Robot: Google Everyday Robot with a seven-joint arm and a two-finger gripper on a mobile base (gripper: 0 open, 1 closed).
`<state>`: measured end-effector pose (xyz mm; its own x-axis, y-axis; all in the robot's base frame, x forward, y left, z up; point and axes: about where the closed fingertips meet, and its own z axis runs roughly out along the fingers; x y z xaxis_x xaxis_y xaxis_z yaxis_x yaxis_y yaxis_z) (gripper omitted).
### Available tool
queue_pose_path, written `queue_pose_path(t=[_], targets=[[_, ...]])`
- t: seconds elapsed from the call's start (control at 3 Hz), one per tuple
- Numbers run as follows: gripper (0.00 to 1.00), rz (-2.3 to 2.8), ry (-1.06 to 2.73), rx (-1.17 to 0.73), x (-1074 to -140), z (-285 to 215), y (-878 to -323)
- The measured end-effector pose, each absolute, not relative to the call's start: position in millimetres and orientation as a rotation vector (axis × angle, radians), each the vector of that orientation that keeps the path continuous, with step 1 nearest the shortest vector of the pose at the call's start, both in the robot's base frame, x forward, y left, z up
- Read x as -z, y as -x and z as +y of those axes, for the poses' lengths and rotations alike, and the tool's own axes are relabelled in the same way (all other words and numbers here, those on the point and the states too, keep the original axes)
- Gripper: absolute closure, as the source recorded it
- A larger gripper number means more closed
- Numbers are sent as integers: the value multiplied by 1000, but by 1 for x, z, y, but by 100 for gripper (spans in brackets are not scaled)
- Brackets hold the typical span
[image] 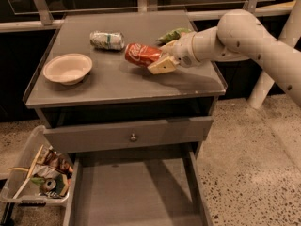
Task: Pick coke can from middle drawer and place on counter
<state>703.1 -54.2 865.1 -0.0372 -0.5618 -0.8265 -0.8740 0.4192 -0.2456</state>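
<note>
The coke can (141, 54) is red with white script and lies tilted on its side, held just above the counter (117, 84) near its middle. My gripper (162, 58) comes in from the right on a white arm and is shut on the can's right end. The middle drawer (136, 192) stands pulled open below, and its grey floor holds nothing that I can see.
A silver-and-green can (107, 40) lies on its side at the back of the counter. A cream bowl (67, 68) sits at the left. A green packet (172, 35) lies behind my gripper. The top drawer front with a knob (133, 137) is closed. A clear bin of snacks (40, 175) stands on the floor at the left.
</note>
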Motion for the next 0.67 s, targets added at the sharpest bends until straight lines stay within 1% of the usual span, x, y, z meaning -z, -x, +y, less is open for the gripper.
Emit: queue_pose_path(t=[0.33,0.67], targets=[[100,1755,1255,-450,-852,-45,-709],[82,1756,1255,-451,-852,-44,-709]])
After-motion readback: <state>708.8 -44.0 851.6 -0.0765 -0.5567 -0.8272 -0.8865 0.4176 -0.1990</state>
